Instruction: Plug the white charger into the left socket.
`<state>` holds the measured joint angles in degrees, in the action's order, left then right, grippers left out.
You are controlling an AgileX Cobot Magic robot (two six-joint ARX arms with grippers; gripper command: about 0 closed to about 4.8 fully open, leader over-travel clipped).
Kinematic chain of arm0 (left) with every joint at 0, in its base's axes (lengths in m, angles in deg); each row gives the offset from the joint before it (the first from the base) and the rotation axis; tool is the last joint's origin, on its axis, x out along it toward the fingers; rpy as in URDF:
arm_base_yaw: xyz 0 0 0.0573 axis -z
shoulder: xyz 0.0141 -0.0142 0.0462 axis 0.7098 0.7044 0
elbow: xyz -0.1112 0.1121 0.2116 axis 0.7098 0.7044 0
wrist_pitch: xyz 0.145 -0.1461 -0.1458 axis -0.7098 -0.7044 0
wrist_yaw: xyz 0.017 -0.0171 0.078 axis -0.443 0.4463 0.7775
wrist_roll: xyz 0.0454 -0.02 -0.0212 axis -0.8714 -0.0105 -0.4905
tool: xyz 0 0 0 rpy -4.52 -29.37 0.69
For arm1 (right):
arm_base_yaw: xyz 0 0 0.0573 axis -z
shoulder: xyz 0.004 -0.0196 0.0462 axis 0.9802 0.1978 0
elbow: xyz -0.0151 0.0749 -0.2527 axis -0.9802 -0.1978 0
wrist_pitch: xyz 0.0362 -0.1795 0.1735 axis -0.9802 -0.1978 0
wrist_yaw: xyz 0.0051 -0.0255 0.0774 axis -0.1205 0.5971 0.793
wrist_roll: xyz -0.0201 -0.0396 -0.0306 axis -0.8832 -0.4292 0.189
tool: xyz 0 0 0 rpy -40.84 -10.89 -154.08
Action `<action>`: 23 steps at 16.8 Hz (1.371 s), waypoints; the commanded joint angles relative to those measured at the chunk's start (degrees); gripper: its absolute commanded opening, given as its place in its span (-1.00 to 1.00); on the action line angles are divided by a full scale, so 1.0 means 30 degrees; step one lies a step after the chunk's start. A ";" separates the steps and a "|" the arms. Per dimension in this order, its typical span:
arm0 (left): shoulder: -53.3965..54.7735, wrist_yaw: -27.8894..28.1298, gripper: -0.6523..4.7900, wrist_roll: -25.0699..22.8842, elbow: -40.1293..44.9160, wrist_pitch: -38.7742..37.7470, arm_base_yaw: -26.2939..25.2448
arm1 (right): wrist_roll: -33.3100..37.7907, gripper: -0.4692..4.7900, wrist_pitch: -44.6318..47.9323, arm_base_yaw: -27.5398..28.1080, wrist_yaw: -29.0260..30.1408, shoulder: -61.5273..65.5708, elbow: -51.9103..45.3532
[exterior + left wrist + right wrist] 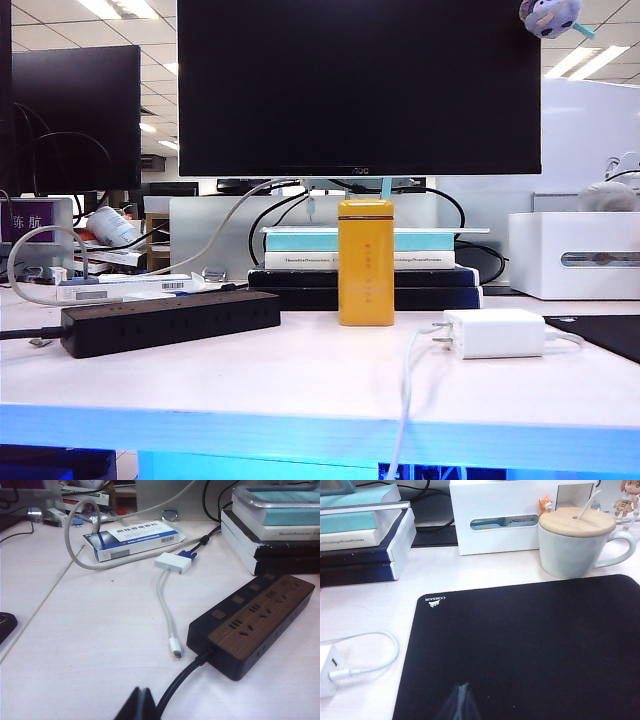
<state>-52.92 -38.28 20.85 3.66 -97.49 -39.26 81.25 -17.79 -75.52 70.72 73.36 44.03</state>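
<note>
Lay on its side on the pale tabletop (300,385), right of centre in the exterior view: small white rounded rectangular charger (497,333), two metal prongs aimed left toward the long flat matte black power strip (170,321), well apart from it. Stood between the two, further back: tall yellow tin (366,262). Trailed from the charger: thin white cable (375,652), looped beside the black mouse mat (530,645).

Rested on the left of the table with its black cord leaving the near end: the power strip, brown-faced in the left wrist view. Sat empty: the left socket (237,628), nearest that cord.

Hung low over the table just short of the strip's cord end, jaws pressed together on nothing: left gripper (141,702). Hovered above the mouse mat, likewise clenched and empty, apart from the charger: right gripper (461,700).

Stood behind the mat: big white box (520,515) and a pale mug with a wooden lid (577,542).
</note>
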 commanded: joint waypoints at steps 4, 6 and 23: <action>-0.0044 -0.0015 -0.77 -0.0007 -0.0007 -0.0211 -0.0015 | -0.1224 -0.82 0.0022 -0.0044 0.0801 0.0015 -0.0168; -0.0044 -0.0022 -0.77 -0.0007 -0.0007 -0.0211 -0.0015 | -0.1217 -0.82 0.0022 -0.0036 0.0809 0.0015 -0.0168; 0.3089 0.1027 -0.77 0.2404 -0.6237 0.2120 -0.0022 | 0.4583 -0.83 0.2200 -0.0036 0.0896 0.1275 0.5697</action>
<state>-45.60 -35.89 28.76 -13.28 -92.59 -39.26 94.76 -11.73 -75.67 73.45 75.92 59.68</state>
